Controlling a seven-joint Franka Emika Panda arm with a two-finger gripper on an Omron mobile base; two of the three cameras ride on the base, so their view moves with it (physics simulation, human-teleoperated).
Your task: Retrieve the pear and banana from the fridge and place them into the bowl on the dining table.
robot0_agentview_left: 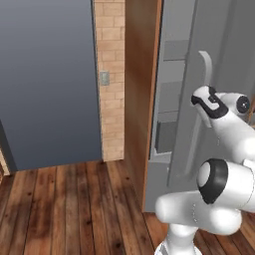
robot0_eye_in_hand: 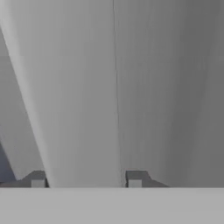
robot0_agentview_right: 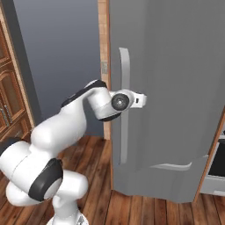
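The grey fridge (robot0_agentview_right: 176,88) fills the right base view. In the left base view its door (robot0_agentview_left: 226,45) stands slightly ajar, and grey inner shelves (robot0_agentview_left: 169,124) show through the gap. My gripper (robot0_eye_in_hand: 86,181) is at mid-height on the long pale bar handle (robot0_agentview_right: 124,140), which is also in the left base view (robot0_agentview_left: 205,62). In the hand view the handle (robot0_eye_in_hand: 78,96) runs between my two fingertips (robot0_eye_in_hand: 134,179), with a thin gap beside the right one. The jaws are open around the bar. The pear, the banana, the bowl and the dining table are out of view.
A reddish wooden side panel (robot0_agentview_left: 137,99) and a brick pillar (robot0_agentview_left: 110,50) stand left of the fridge, beside a dark grey wall (robot0_agentview_left: 50,74). Wooden floor (robot0_agentview_left: 74,209) lies open to the left. A wooden cabinet (robot0_agentview_right: 6,96) is far left and a steel oven (robot0_agentview_right: 217,171) far right.
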